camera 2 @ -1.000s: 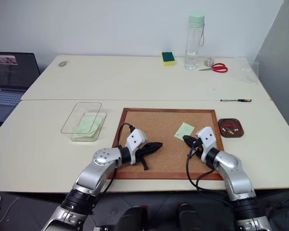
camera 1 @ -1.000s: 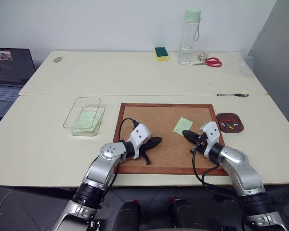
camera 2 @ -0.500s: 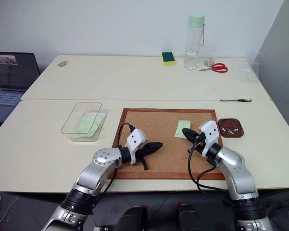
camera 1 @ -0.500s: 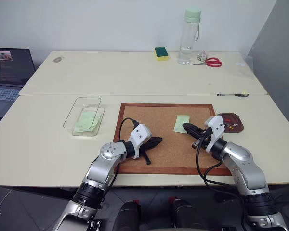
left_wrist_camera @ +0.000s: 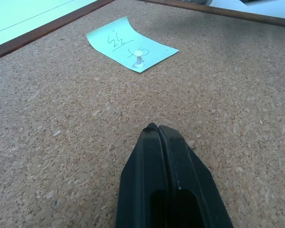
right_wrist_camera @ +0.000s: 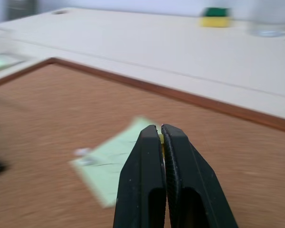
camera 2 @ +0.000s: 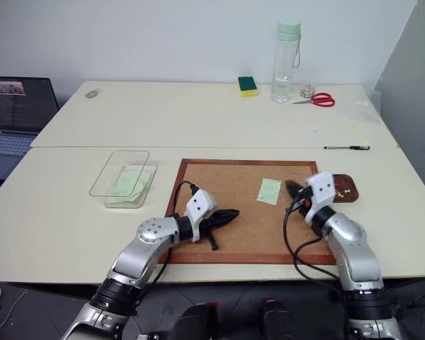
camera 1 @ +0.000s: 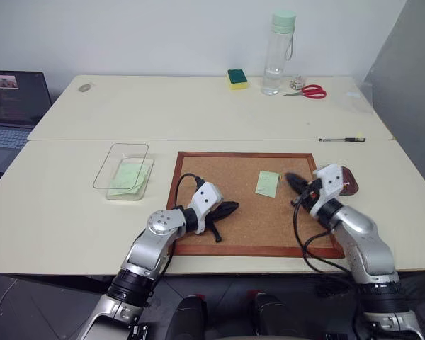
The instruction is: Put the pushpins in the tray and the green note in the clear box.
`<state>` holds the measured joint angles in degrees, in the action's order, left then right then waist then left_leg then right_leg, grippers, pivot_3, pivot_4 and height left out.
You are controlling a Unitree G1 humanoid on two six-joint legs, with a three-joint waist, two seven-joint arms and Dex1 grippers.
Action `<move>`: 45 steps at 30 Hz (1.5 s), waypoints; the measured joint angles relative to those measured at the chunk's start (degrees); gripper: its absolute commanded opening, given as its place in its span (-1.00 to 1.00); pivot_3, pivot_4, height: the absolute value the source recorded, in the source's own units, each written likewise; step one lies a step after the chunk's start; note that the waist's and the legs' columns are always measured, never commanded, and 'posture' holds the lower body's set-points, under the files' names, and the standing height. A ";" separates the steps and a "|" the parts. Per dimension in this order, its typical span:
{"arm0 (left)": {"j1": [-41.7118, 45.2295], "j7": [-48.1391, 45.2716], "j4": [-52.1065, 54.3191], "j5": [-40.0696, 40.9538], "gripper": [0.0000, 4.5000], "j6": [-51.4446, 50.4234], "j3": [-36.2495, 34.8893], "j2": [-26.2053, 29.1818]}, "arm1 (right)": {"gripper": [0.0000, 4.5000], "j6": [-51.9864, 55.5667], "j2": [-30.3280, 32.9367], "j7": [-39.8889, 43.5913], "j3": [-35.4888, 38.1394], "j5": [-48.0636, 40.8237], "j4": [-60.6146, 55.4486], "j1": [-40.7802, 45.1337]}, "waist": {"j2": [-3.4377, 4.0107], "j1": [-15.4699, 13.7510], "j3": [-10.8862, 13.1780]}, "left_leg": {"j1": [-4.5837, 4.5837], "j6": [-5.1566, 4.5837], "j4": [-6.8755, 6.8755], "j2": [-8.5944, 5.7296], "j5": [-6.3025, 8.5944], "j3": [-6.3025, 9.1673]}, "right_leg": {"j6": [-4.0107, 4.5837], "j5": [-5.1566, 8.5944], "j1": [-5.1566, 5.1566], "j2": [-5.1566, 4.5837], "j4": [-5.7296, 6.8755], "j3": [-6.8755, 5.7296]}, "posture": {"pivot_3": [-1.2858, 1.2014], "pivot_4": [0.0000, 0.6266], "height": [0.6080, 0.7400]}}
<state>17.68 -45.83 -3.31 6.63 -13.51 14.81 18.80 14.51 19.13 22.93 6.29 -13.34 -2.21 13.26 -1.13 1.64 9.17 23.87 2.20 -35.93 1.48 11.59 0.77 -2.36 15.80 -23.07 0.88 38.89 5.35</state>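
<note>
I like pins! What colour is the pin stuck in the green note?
White pushpin, clearest in the left wrist view.

Two pale cream tables point(camera 1: 198, 113) stand pushed together before a plain white wall point(camera 1: 149, 35); a grey panel point(camera 1: 407, 85) fills the right edge.

Head stereo overlooks table point(camera 1: 198, 113); wrist cams skim cork board point(left_wrist_camera: 76, 118), sharing note point(left_wrist_camera: 128, 45).
</note>
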 measured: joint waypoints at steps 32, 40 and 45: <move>-0.06 -0.40 0.14 -0.11 -1.00 0.03 0.01 0.05 | 0.74 2.21 0.30 -15.60 7.34 3.71 11.61 5.55 | 0.02 0.05 -0.01 | 0.00 0.00 0.02 0.00 0.00 -0.04 | 0.01 0.00 -0.01 0.00 0.00 0.05 | 0.03 -0.52 1.00; -0.08 -0.44 0.17 -0.13 -1.00 0.03 0.00 0.11 | 0.99 0.63 0.82 -12.65 5.67 3.81 10.26 5.09 | 0.02 0.09 -0.01 | -0.01 0.00 0.02 0.00 0.00 -0.04 | 0.00 0.00 -0.01 0.01 0.00 0.05 | 0.03 -0.52 1.00; -0.11 -0.49 0.24 -0.15 -1.00 0.03 0.00 0.10 | 0.99 -2.56 0.98 -2.43 0.04 2.20 3.97 1.68 | 0.02 0.09 0.00 | 0.00 -0.01 0.03 0.01 0.00 -0.02 | 0.01 0.00 -0.01 0.01 0.00 0.03 | 0.03 -0.52 1.00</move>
<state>17.57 -46.32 -3.07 6.47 -13.48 14.82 18.90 11.95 20.11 20.49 6.33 -11.14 1.76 14.94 -1.11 1.73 9.17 23.87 2.20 -35.90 1.49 11.59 0.75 -2.35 15.80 -23.08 0.89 38.88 5.38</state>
